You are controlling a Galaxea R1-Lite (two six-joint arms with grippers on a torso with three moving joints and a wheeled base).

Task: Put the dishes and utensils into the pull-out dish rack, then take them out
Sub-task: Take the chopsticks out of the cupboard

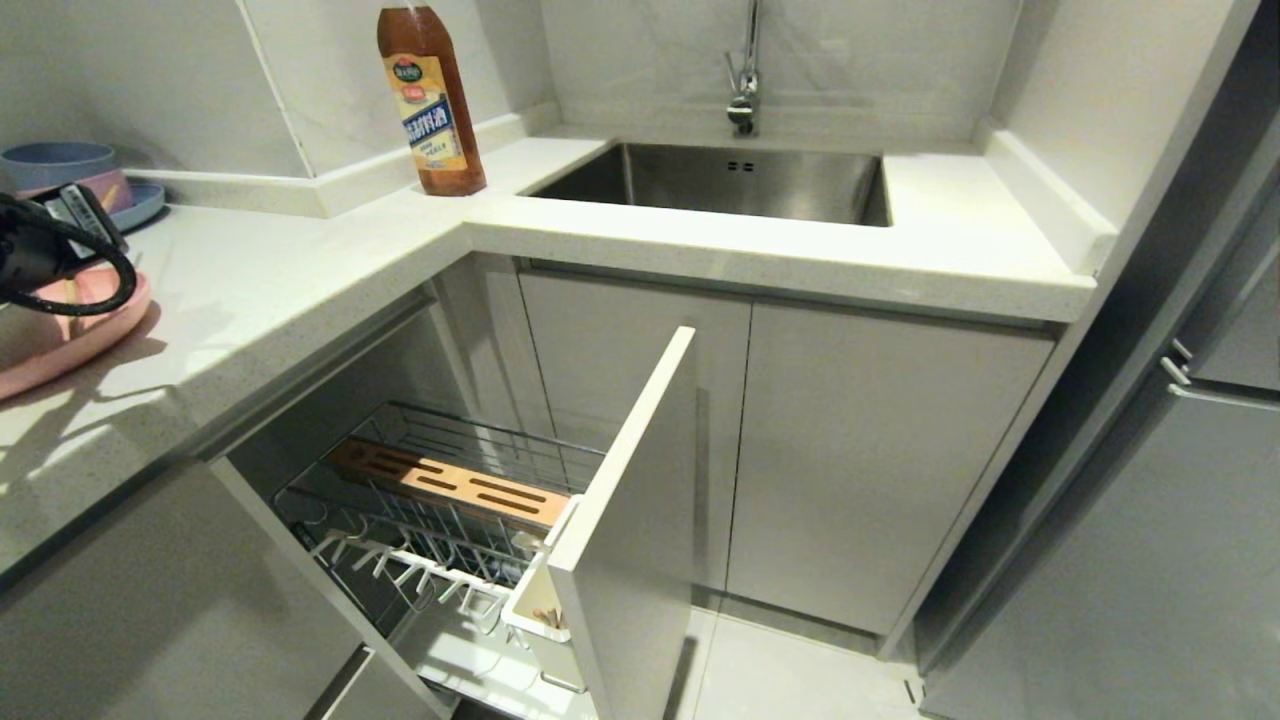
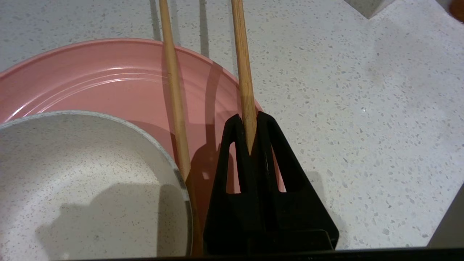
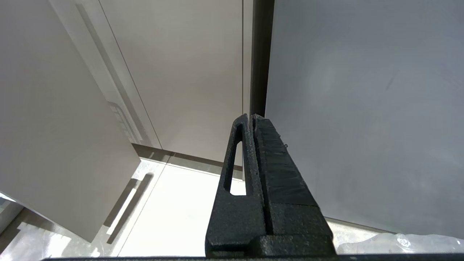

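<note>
At far left on the speckled bench point(image 2: 344, 108), left gripper point(image 2: 249, 121) pinching one chopstick point(image 2: 243, 72) over pink plate's point(image 2: 108, 79) rim, right gripper point(image 3: 252, 119) pressed together near cabinet doors.

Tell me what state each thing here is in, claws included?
Left claw: shut on one chopstick.
Held chopstick: pinched at its end, over the counter.
Other chopstick: loose, lying across the pink plate.
Pink plate: on the counter.
Cream-white bowl: empty, on the plate.
Pull-out dish rack: pulled open, prongs bare.
Right claw: shut, empty, low by the cabinets.
</note>
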